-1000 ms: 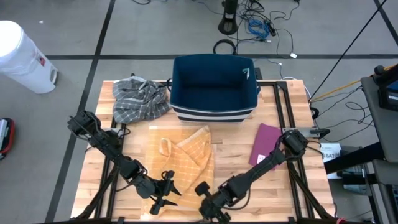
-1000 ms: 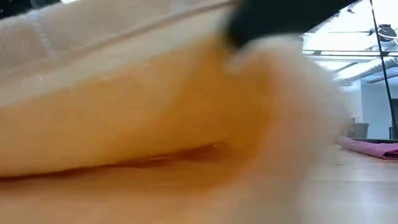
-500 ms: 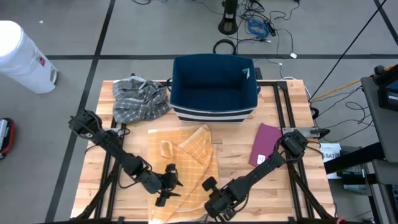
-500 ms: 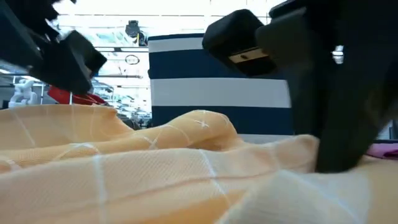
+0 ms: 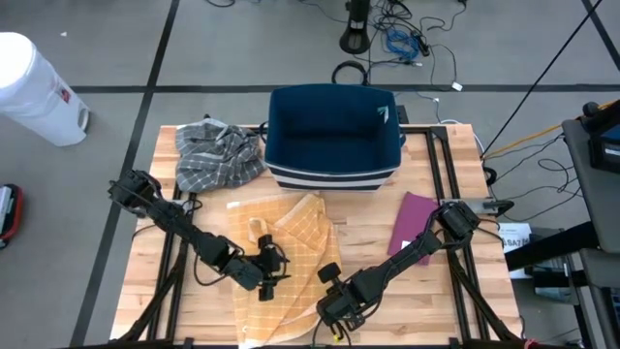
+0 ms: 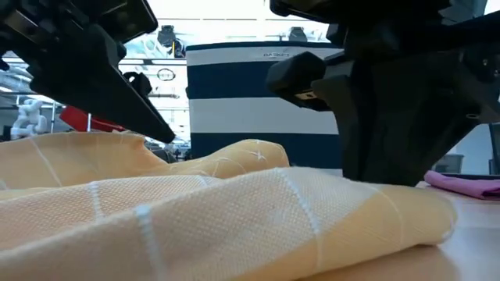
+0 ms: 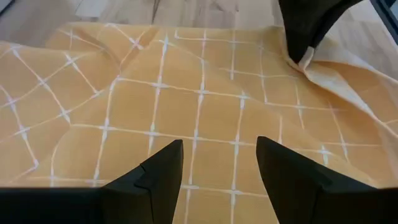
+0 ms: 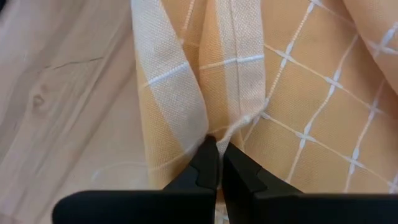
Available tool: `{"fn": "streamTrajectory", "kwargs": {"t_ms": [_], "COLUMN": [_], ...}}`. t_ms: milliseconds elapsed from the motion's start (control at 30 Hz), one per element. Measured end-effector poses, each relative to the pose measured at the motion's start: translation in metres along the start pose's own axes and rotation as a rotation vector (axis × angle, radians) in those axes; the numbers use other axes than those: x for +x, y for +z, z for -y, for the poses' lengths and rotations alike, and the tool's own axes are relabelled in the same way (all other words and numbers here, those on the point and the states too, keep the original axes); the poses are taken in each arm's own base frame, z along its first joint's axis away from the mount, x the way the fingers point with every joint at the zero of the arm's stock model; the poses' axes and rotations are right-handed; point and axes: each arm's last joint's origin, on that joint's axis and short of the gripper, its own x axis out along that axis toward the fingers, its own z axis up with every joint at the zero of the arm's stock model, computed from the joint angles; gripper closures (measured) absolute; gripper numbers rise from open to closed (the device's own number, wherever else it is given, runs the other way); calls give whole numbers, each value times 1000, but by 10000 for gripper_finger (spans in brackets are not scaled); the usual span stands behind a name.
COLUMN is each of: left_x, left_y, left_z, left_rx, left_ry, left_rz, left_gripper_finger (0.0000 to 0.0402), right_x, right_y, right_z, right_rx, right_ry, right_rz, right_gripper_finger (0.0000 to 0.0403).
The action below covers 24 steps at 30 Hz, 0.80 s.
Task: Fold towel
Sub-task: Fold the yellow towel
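towel: yellow checked towel on wooden table, front-centre, just ahead of the basket, rumpled and partly doubled over, near edge hangs to the table's front edge
left gripper: left gripper over the towel's left-middle, fingers spread apart with nothing between them, just cloth underneath
right gripper: right gripper at the towel's right edge near the front, fingertips pinched together on a fold of towel edge; wrist view shows the cloth bunching into pleats right at the tips
low view: towel fills the foreground, folded layer on top, both arms come down onto it
basket: navy bin with white stripes, back-centre of table, touching or just behind the towel's far edge
other cloths: grey plaid cloth crumpled at back-left beside the basket; pink cloth flat at right, apart from the towel
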Motion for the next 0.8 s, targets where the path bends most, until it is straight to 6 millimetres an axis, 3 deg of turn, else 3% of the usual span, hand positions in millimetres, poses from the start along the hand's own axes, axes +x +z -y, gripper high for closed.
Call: {"fn": "streamTrajectory", "kwargs": {"t_ms": [300, 667, 800], "left_x": [-1, 0, 0], "left_y": [9, 10, 10], "left_z": [6, 4, 4], "left_rx": [74, 68, 69], "left_ry": [-42, -55, -55], "left_rz": [91, 90, 90], "left_gripper_finger": [191, 191, 191], "right_x": [1, -9, -10], "right_y": [8, 30, 29], "right_z": [-22, -16, -6], "right_rx": [-140, -387, -446], "right_ry": [-56, -20, 3], "right_rz": [116, 344, 327], "right_gripper_finger": [399, 399, 399]}}
